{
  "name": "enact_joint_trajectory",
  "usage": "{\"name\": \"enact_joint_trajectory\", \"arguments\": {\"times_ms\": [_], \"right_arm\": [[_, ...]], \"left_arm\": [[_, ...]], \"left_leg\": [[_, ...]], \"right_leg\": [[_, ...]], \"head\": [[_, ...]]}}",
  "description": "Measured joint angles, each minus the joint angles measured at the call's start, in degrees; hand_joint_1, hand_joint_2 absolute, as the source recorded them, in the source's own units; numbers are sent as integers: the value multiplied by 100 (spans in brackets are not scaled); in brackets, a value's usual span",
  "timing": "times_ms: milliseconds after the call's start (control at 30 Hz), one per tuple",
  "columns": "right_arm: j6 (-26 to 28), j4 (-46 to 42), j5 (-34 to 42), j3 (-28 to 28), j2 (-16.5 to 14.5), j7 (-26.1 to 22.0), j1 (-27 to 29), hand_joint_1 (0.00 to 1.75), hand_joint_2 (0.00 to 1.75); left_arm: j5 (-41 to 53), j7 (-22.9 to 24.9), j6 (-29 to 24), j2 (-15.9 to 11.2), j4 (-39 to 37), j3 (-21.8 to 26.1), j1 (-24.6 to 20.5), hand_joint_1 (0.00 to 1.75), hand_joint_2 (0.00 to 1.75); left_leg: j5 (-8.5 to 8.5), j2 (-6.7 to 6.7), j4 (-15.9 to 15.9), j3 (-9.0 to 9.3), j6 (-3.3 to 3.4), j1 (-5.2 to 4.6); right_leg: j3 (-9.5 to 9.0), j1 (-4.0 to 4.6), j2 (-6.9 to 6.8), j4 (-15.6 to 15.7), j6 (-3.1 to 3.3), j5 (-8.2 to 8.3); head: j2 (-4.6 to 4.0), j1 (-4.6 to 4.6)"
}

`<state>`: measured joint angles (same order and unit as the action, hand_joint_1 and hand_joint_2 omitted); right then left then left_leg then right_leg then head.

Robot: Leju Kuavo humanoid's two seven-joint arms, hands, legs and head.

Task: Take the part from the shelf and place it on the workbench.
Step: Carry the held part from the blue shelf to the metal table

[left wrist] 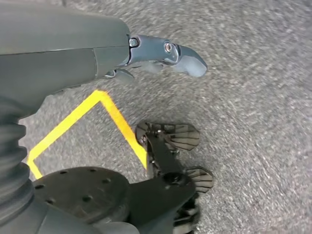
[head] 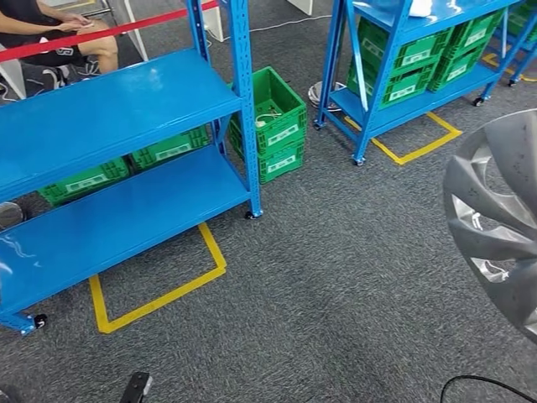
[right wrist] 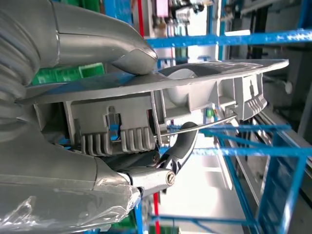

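The part is a silver wheel cover [head: 500,227] with curved spokes, held up at the right edge of the head view above the grey carpet. In the right wrist view my right hand [right wrist: 84,170] grips the wheel cover [right wrist: 206,83] at its rim, the thumb [right wrist: 125,51] lying on one face and dark fingers [right wrist: 178,148] hooked behind the ribbed back. My left hand [left wrist: 110,53] hangs over the carpet, fingers [left wrist: 184,58] stretched out and holding nothing.
A blue shelf rack [head: 127,109] stands at the left over a yellow tape square [head: 159,294], with green crates [head: 272,122] beside and under it. A second blue rack [head: 405,59] with crates is at the back right. A person [head: 57,34] sits behind red tape.
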<state>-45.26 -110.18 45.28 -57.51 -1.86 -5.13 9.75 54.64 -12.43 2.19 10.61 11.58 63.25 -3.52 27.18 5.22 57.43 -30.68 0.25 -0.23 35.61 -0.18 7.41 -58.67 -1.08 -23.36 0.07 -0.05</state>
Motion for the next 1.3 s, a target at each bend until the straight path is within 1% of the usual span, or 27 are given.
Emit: {"name": "enact_joint_trajectory", "arguments": {"times_ms": [33,67,100,167,233,300,333,400,467,500,533,567,600,667,733,767,800,833,867,900,967,1033,1100,1133,1167,1233,1300], "right_arm": [[-17,12,4,-42,-12,3,-28,175,175],[-27,21,7,-81,-19,5,-47,175,175],[-32,27,4,-120,-26,7,-55,175,175],[-32,32,-13,-181,-33,2,-99,175,175],[-23,33,-36,-199,-44,-9,-165,175,175],[-21,33,-74,-199,-55,-46,-191,175,175],[-30,32,-108,-200,-56,-86,-191,175,175],[-53,32,-186,-205,-58,-195,-189,175,175],[-54,36,-184,-220,-65,-262,-195,175,175],[-37,44,-133,-234,-69,-262,-198,175,175],[-16,58,-71,-251,-73,-244,-201,175,175],[5,76,-8,-273,-74,-218,-201,175,175],[26,96,40,-302,-72,-189,-199,175,175],[60,127,75,-365,-51,-127,-218,175,175],[95,158,80,-404,-31,-78,-254,175,175],[111,173,86,-421,-25,-65,-267,175,175],[127,185,97,-446,-20,-59,-272,175,175],[142,192,113,-480,-10,-49,-272,175,175],[148,197,133,-519,1,-28,-272,175,175],[146,197,156,-557,10,10,-273,175,175],[112,195,208,-635,18,136,-291,175,175],[60,193,237,-714,18,256,-320,175,175],[27,193,243,-798,19,316,-323,175,175],[19,192,244,-842,19,330,-316,175,175],[15,192,245,-878,20,339,-324,175,175],[4,192,249,-913,20,347,-354,175,175],[-3,195,251,-922,18,350,-372,175,175]], "left_arm": [[4,-29,13,3,0,1,-5,0,175],[7,-58,27,16,0,1,-12,0,175],[13,-82,35,21,1,2,-21,0,175],[23,-109,39,28,2,2,-25,0,175],[30,-115,37,24,2,2,-7,0,175],[55,-113,37,21,2,2,9,0,175],[86,-110,35,20,2,1,10,0,175],[121,-142,18,14,2,-2,8,0,175],[62,-249,11,-19,4,-1,3,0,175],[27,-311,23,-38,5,1,-5,0,175],[11,-351,44,-56,7,2,-13,0,175],[10,-377,66,-60,7,3,-23,0,175],[16,-386,84,-67,7,3,-34,0,175],[25,-388,102,-66,7,4,-44,0,175],[7,-353,96,-56,6,9,-35,0,175],[-4,-327,88,-47,5,13,-25,0,175],[-13,-303,82,-37,5,17,-17,0,175],[-17,-288,81,-26,4,20,-13,0,175],[-18,-279,85,-18,4,21,-11,0,175],[-17,-275,90,-13,4,21,-13,0,175],[3,-270,94,-10,4,22,-17,0,175],[31,-261,86,-7,4,23,-24,0,175],[40,-256,80,5,4,24,-36,0,175],[39,-257,79,8,4,25,-41,0,175],[39,-258,78,8,4,26,-42,0,175],[39,-261,77,4,4,30,-34,0,175],[39,-261,76,3,4,33,-20,0,175]], "left_leg": [[11,12,-75,26,6,-3],[3,-62,-102,30,1,4],[-20,-135,-121,32,22,10],[-60,-307,-163,38,66,41],[-64,-489,-169,35,85,40],[-58,-677,-167,33,79,39],[-53,-762,-166,36,70,43],[-27,-916,-159,62,28,54],[14,-1033,-138,101,-45,26],[30,-1083,-129,119,-81,5],[40,-1136,-127,131,-112,-10],[47,-1196,-130,142,-141,-8],[65,-1196,-127,144,-175,4],[255,-957,90,51,-228,31],[640,-642,768,-270,-232,38],[806,-583,1167,-472,-221,35],[878,-560,1457,-630,-207,31],[829,-549,1557,-702,-188,29],[671,-532,1441,-673,-165,27],[445,-478,1153,-557,-135,26],[74,-174,425,-255,-73,47],[-6,23,50,-106,-56,58],[-2,-90,-7,-91,-39,58],[-16,-161,-26,-84,-8,64],[-29,-243,-44,-76,23,72],[-31,-415,-60,-63,66,67],[-21,-590,-58,-57,79,55]], "right_leg": [[32,-12,74,0,-38,23],[71,-29,155,14,-78,50],[108,-32,144,4,-112,54],[262,-18,-160,-255,-177,-123],[563,-33,-569,-950,-248,-517],[791,-75,-701,-1535,-313,-746],[765,-94,-724,-1555,-337,-717],[366,-122,-854,-948,-377,-423],[-63,-117,-1111,-246,-366,-211],[-158,-112,-1182,-84,-328,-183],[-162,-102,-1170,-54,-275,-196],[-144,-101,-1083,-62,-214,-184],[-123,-101,-1015,-65,-168,-178],[-92,-107,-876,-55,-86,-151],[-62,-108,-728,-50,-33,-127],[-49,-101,-647,-51,-19,-120],[-41,-94,-561,-52,-12,-116],[-39,-88,-473,-52,-10,-113],[-41,-84,-382,-53,-11,-110],[-46,-82,-294,-53,-17,-106],[-28,-79,-131,-71,-44,-97],[33,-91,25,-80,-106,-70],[93,-115,143,-59,-183,-27],[126,-107,50,-88,-214,-39],[198,-94,-123,-212,-239,-112],[483,-75,-551,-816,-285,-441],[800,-92,-687,-1516,-323,-742]], "head": [[0,-1],[0,-3],[0,2],[-1,54],[-1,104],[-1,109],[-1,110],[-1,110],[0,117],[0,114],[0,110],[0,99],[0,96],[0,90],[0,75],[0,71],[-1,69],[-1,71],[-1,70],[-1,69],[0,72],[0,75],[-1,71],[-2,78],[-2,98],[-1,139],[-1,149]]}}
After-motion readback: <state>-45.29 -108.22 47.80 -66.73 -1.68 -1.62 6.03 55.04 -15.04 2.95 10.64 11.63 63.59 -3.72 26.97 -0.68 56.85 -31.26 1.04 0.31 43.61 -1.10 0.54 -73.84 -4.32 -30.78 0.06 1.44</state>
